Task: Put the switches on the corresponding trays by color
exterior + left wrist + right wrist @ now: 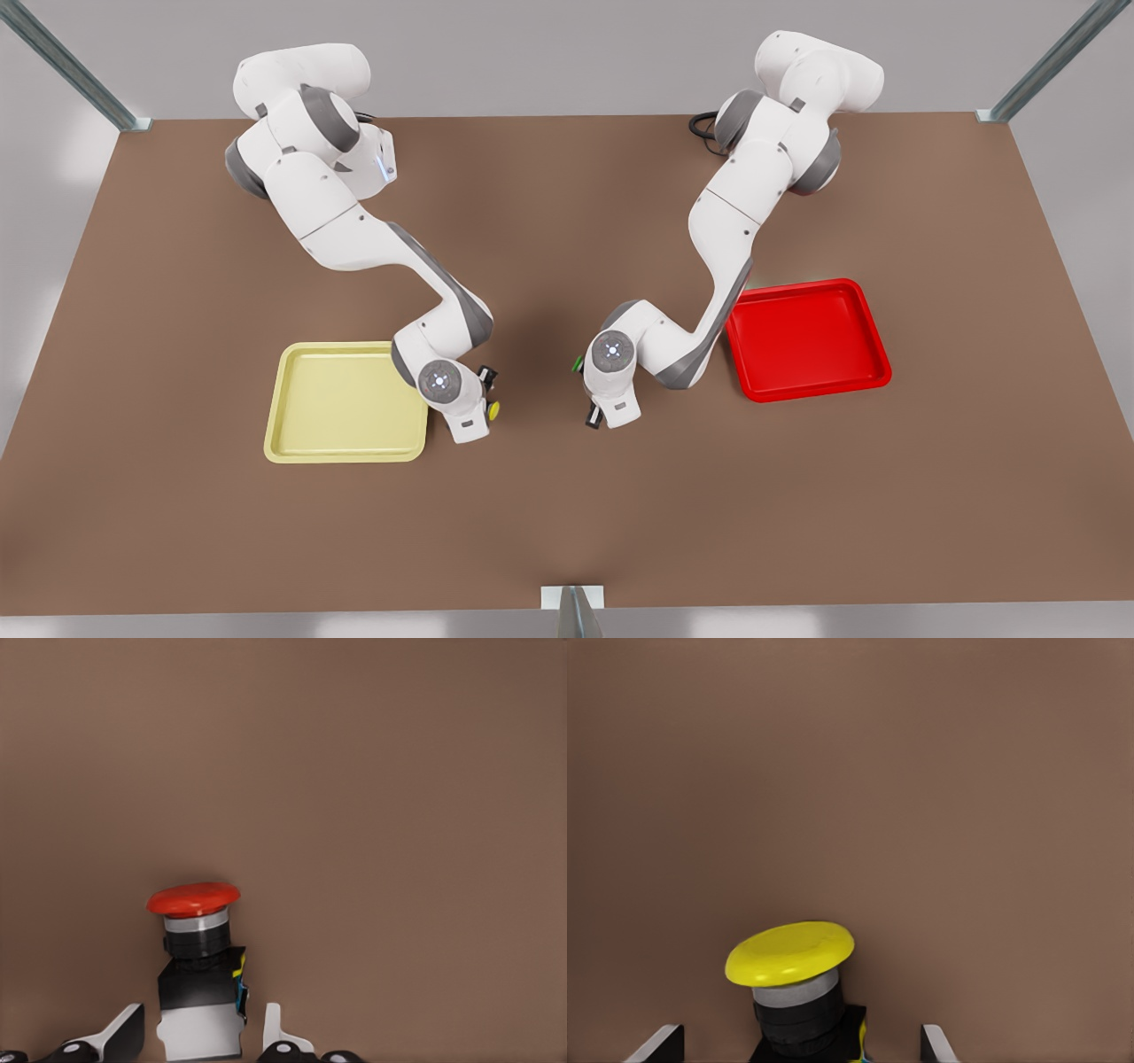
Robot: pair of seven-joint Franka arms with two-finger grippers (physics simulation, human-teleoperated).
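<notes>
Right gripper [471,427]: positioned just beside the pale yellow tray [345,403], off that tray's corner on the front view's right, low over the brown table [549,523]. In the right wrist view its two fingers [663,1042] stand wide apart, with clear gaps to the yellow switch [793,979] between them; nothing is gripped. In the front view the yellow switch's cap [493,409] shows just beside the yellow tray, outside its rim and close against the gripper. Whether this switch stands or lies on the table cannot be told. Left gripper [200,1032]: in the front view it hangs farther from the yellow tray, toward the front view's right, between that tray and the bright red tray [808,341]. Its fingers [273,1024] are parted moderately, one on either side of the red switch [197,948], each with a narrow gap to the switch's boxy body; they bracket it without contact. The red switch is on the table surface, outside both trays, and is mostly hidden by the gripper in the front view. The red tray lies well apart from the yellow tray. Both trays hold nothing.
</notes>
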